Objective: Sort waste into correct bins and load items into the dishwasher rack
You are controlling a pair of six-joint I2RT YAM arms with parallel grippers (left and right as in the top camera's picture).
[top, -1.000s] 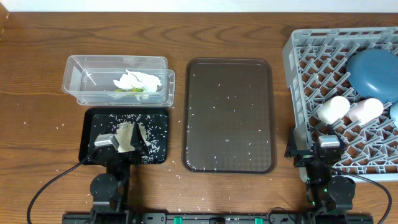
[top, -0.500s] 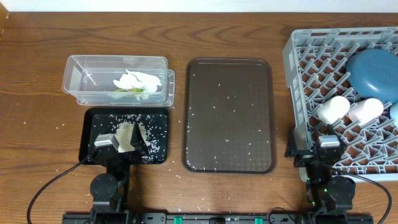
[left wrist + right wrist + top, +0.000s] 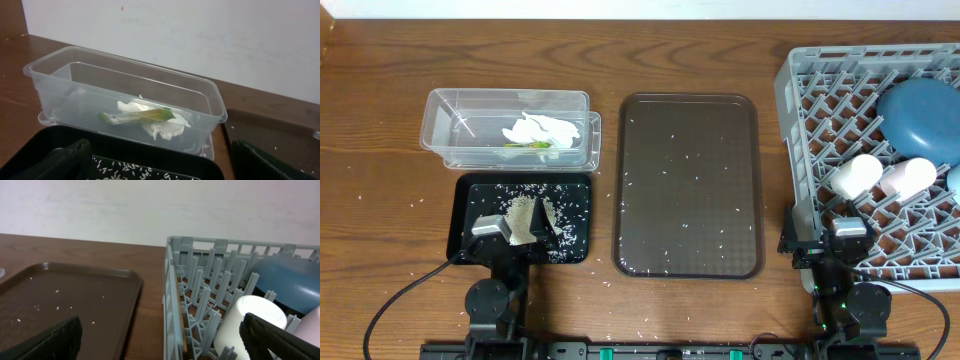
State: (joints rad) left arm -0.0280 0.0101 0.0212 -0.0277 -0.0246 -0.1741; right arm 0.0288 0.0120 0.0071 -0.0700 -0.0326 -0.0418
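The clear tub (image 3: pixel 450 128) holds a crumpled white tissue (image 3: pixel 542 128) and a green-orange wrapper (image 3: pixel 142 116). Rice (image 3: pixel 525 212) lies in the black tray (image 3: pixel 480 192). My left gripper (image 3: pixel 518 236) hangs open over that tray's near edge, its fingers (image 3: pixel 60 162) wide apart with nothing between them. The grey rack (image 3: pixel 800 150) at the right holds a blue bowl (image 3: pixel 923 118), a white cup (image 3: pixel 856 175), a pink cup (image 3: pixel 908 177) and a light-blue dish (image 3: pixel 953 180). My right gripper (image 3: pixel 823 243) stands open and empty over the rack's near left corner. I cannot make out the chopsticks.
A brown serving tray (image 3: pixel 689 185) speckled with rice grains lies between the bins and the rack. Loose grains dot the wooden table around the black tray and along the front edge. A white wall stands behind the table.
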